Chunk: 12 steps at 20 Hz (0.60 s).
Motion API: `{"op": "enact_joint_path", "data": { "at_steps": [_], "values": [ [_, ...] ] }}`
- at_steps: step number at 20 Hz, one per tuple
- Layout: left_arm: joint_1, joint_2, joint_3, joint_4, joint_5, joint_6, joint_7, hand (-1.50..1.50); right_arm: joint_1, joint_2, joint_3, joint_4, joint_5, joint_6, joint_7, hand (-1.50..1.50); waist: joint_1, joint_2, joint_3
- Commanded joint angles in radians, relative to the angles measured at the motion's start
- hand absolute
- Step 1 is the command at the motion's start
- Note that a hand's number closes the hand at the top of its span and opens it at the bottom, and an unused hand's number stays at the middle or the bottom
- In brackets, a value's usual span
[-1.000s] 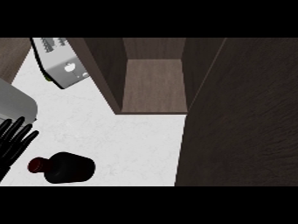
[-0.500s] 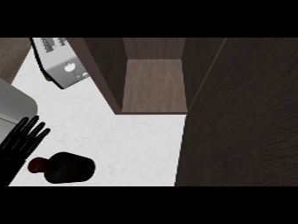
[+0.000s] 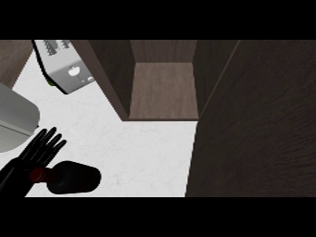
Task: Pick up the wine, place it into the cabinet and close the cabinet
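Observation:
The wine bottle (image 3: 71, 177), black with a dark red neck, stands upright on the white counter at the lower left. My left hand (image 3: 25, 165) is open, fingers straight and pointing up and right, right beside the bottle's neck and partly behind it. The cabinet (image 3: 161, 90) stands open at the top middle, its wooden inside bare. Its dark door (image 3: 263, 134) swings out over the right half of the view. My right hand does not show.
A grey toaster (image 3: 66, 69) sits at the upper left by the cabinet's side wall. A large grey appliance (image 3: 3, 118) fills the left edge. White counter (image 3: 143, 148) lies between the bottle and the cabinet.
My left hand has moved right along the counter, from the left edge to the bottle's neck. The bottle and cabinet door have not moved.

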Motion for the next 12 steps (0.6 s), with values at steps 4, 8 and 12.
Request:
{"op": "enact_joint_path", "data": {
  "at_steps": [4,8,12],
  "values": [
    [-0.045,-0.031,-0.015,0.081,-0.058,0.014,-0.032,-1.5,-0.037,-0.005,-0.048,-0.134,-0.076,-0.021,0.114,-1.5,0.001,0.0,0.0],
    [-0.045,-0.007,-0.001,0.16,-0.134,-0.043,-0.144,-1.5,-0.021,-0.021,-0.094,-0.111,-0.114,0.021,0.085,-1.5,0.002,0.0,0.0],
    [-0.07,-0.02,-0.005,0.222,-0.217,-0.025,-0.232,-1.5,-0.097,-0.01,-0.052,-0.109,-0.061,-0.016,0.155,-1.5,0.002,0.0,0.0]
  ]
}}
